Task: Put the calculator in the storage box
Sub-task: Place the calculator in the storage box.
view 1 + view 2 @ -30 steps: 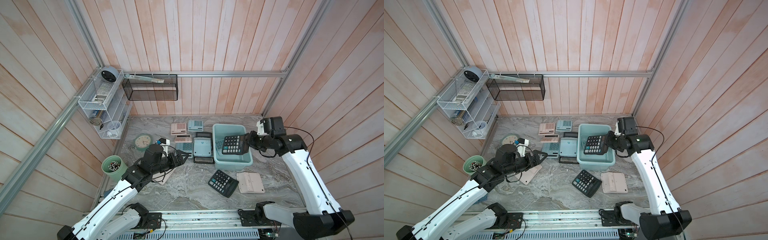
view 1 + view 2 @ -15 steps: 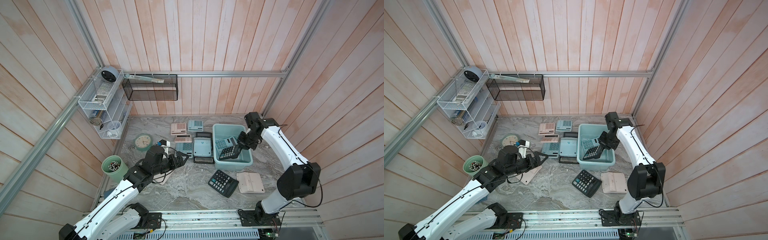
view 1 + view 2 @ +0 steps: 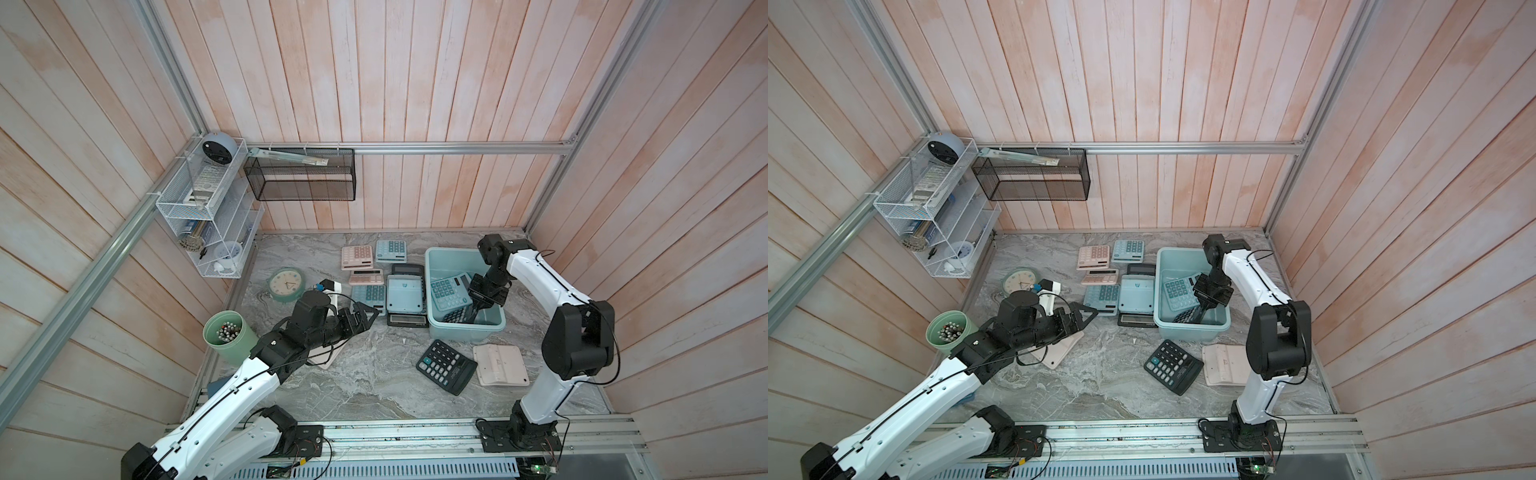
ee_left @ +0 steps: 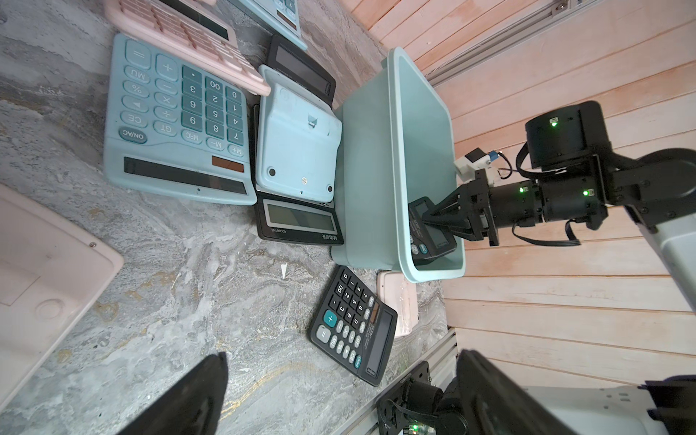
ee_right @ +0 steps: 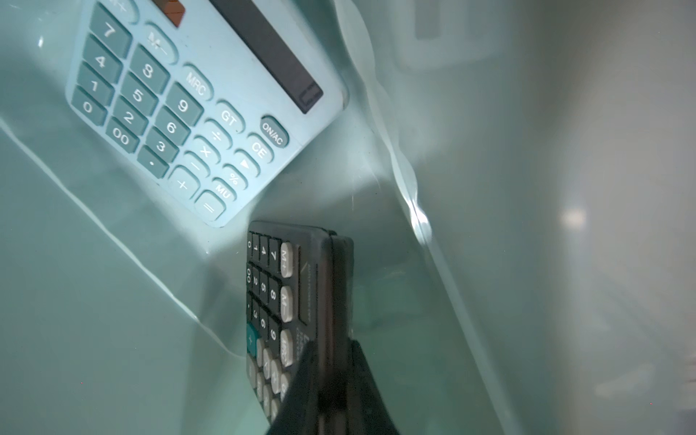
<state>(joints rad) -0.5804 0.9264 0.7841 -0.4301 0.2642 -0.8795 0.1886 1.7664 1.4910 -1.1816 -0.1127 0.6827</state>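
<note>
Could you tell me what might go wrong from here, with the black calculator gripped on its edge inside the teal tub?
1. The right gripper holds the black plastic calculator on edge in the pale teal plastic storage box; released so, it may topple onto the pale blue calculator beside it.
2. The gripper reaches deep, near the box's wall; lifting out carelessly could catch the rim and shift the box.

Storage box (image 3: 465, 332): pale teal plastic, smooth, semi-gloss; int. walls carry bright light streaks in right wrist view. Black calculator (image 5: 286, 286) in it: matt plastic casing. Teal calculator (image 5: 180, 94): matt plastic w/ glossy dark display. Tabletop (image 3: 374, 386): grey marble-look surf., smooth, slight sheen. Walls (image 3: 415, 83): wood planks, matt, pale wash. Rail (image 3: 457, 148), upper centre of frame: bare brushed-look metal. Basket (image 3: 299, 187), upper left: black wire mesh.
</note>
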